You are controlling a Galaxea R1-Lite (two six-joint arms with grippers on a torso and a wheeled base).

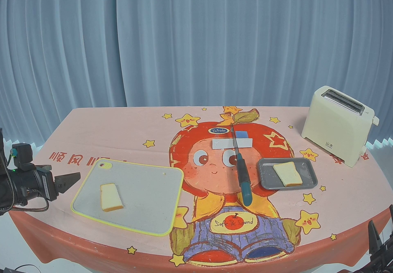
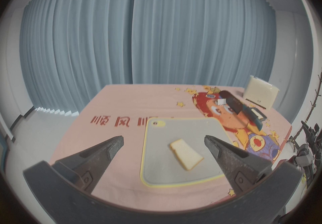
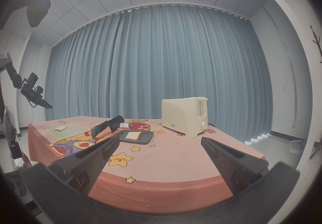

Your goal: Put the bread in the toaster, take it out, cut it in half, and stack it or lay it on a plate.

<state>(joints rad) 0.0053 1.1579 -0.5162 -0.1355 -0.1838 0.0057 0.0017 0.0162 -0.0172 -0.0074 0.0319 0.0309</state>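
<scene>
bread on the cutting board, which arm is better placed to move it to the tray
Left, probably. The left gripper hangs open just beside the cutting board holding that bread piece; the right gripper is on the opposite side, beyond the tray.

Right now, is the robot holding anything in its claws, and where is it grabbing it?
Nothing. The left gripper and right gripper are both open and empty; the knife lies untouched.
</scene>
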